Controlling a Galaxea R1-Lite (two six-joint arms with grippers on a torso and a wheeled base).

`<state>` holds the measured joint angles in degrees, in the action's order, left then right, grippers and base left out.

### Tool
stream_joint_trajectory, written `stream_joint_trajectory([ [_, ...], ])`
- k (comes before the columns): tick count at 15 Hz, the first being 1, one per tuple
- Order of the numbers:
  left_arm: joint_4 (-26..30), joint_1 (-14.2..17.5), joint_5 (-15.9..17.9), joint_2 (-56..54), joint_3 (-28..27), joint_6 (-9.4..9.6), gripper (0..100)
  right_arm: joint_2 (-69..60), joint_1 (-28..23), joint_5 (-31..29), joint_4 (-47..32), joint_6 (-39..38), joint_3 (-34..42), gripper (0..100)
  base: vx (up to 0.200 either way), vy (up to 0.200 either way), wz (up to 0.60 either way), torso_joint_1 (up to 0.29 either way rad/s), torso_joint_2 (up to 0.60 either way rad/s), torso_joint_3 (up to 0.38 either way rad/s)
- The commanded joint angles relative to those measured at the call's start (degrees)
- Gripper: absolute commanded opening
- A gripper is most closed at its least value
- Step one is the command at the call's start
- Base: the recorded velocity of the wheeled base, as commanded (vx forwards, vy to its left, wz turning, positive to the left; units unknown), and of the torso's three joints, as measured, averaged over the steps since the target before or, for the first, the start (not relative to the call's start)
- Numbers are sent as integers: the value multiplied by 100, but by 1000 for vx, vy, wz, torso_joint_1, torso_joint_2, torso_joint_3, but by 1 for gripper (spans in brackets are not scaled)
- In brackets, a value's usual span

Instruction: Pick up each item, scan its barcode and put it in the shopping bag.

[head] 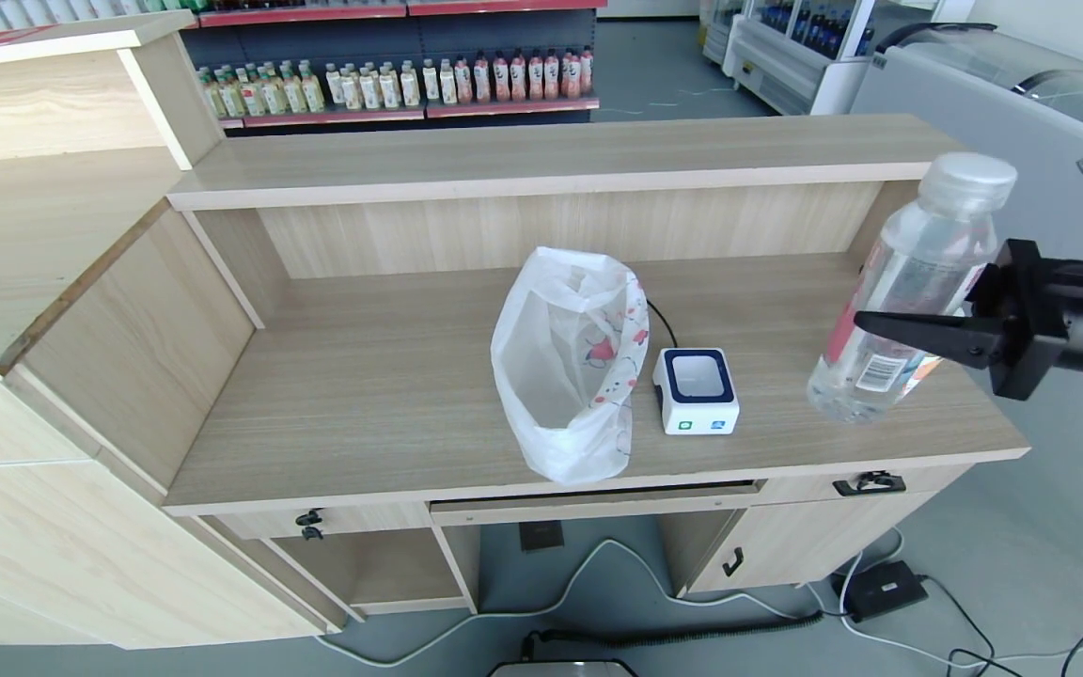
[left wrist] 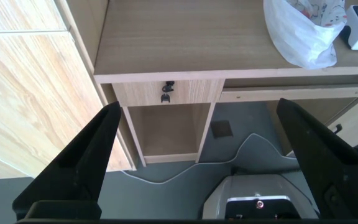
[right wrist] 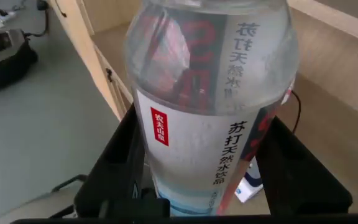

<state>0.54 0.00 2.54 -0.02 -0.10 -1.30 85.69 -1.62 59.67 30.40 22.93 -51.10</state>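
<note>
A: What is on the left side?

B: The left gripper (left wrist: 197, 112) is held up in front of the counter (head: 391, 395), left of its middle. Its two fingers are wide apart and hold nothing.

A: And in the middle?

B: The shopping bag (head: 570, 367) stands on the counter with its mouth open and turned to the front. Just beside it, to the right, sits the scanner (head: 695, 390), with its window facing up.

A: Where is the bottle?

B: The bottle (head: 908, 291) is in the air over the right end of the counter, apart from the scanner. It is tilted, with the cap up and leaning to the right. The right gripper (head: 889, 320) is clamped around its middle, on the label, one finger on each side.

A: How will it handle, do you think?

B: It is clear plastic and seems to have water inside, so I judge it rather heavy for its kind. The wall is round and smooth, so it can turn or slip between the fingers, and it may give a little under a hard squeeze. The middle is a good place to hold. The barcode (head: 880, 371) is low on the label, free of the fingers, so I think it can be shown to the scanner without a new grip.
</note>
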Motion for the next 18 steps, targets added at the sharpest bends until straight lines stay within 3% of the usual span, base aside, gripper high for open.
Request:
stream_joint_trajectory([
  [1, -1, 0, 1, 2, 1, -1, 100, 1240, -286, -377, 405, 836, -567, 0, 0, 0, 0, 0, 0, 0],
  [3, -1, 0, 1, 2, 1, -1, 100, 2224, -260, -395, 2005, 1020, -1209, 0, 0, 0, 0, 0, 0, 0],
  [5, -1, 0, 1, 2, 1, -1, 100, 2752, -128, -386, 2506, 1416, -1648, 0, 0, 0, 0, 0, 0, 0],
  [6, 8, -9, 1, 2, 1, -1, 100, 3235, -75, -325, 2681, 1952, -2123, 0, 0, 0, 0, 0, 0, 0],
  [8, -1, 0, 1, 2, 1, -1, 100, 3718, -14, -43, 2901, 2295, -2466, 0, 0, 0, 0, 0, 0, 0],
  [12, -1, 0, 1, 2, 1, -1, 100, 4439, 22, 422, 3525, 2427, -2773, 0, 0, 0, 0, 0, 0, 0],
  [18, -1, 0, 1, 2, 1, -1, 100, 5081, 276, 537, 3648, 2532, -3362, 0, 0, 0, 0, 0, 0, 0],
])
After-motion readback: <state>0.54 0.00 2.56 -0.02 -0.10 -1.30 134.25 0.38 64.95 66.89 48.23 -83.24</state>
